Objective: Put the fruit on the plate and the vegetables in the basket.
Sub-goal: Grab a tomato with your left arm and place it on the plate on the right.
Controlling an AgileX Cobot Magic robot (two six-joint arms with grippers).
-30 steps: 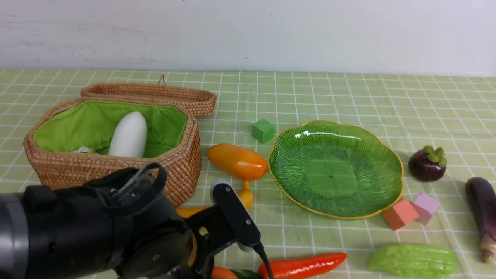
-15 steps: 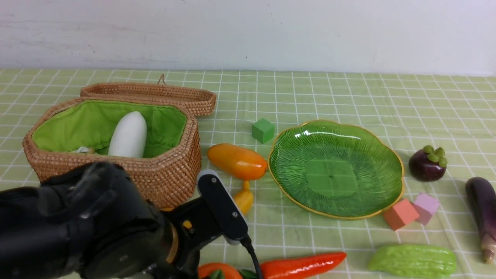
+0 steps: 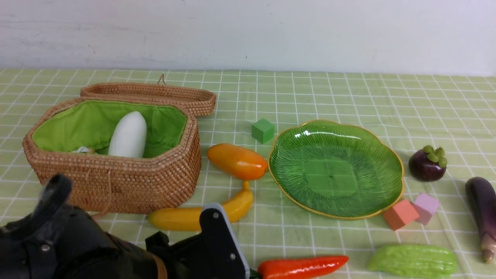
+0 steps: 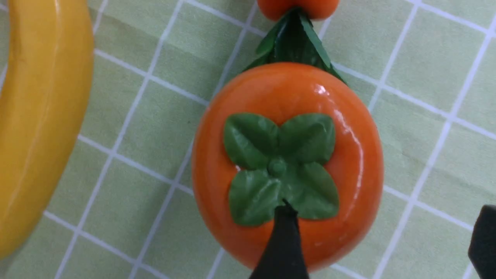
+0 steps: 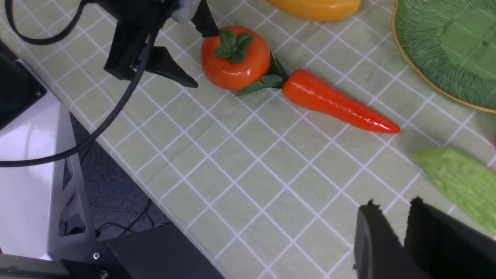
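The orange-red persimmon (image 4: 286,155) with its green leaf cap sits on the cloth, touching the carrot's leaves (image 4: 294,42). My left gripper (image 4: 383,232) hovers open over it, one finger (image 4: 281,244) over the cap and the other (image 4: 484,240) off to its side. In the right wrist view its fingers do not straddle the persimmon (image 5: 234,58). The mango (image 3: 237,161), banana (image 3: 201,215) and mangosteen (image 3: 427,164) lie around the bare green plate (image 3: 335,135). The basket (image 3: 116,182) holds the white gourd (image 3: 128,135). My right gripper (image 5: 395,207) hangs almost shut, holding nothing.
Carrot (image 3: 302,266), bitter gourd (image 3: 412,260) and eggplant (image 3: 482,217) lie along the near and right side. A green cube (image 3: 263,130), a red cube (image 3: 401,214) and a pink cube (image 3: 426,207) flank the plate. The basket lid (image 3: 155,95) rests behind the basket. The table edge (image 5: 116,155) is close.
My left arm has drawn back toward the near edge, uncovering the banana in the front view. The persimmon is now hidden there behind the arm. Nothing else has moved.
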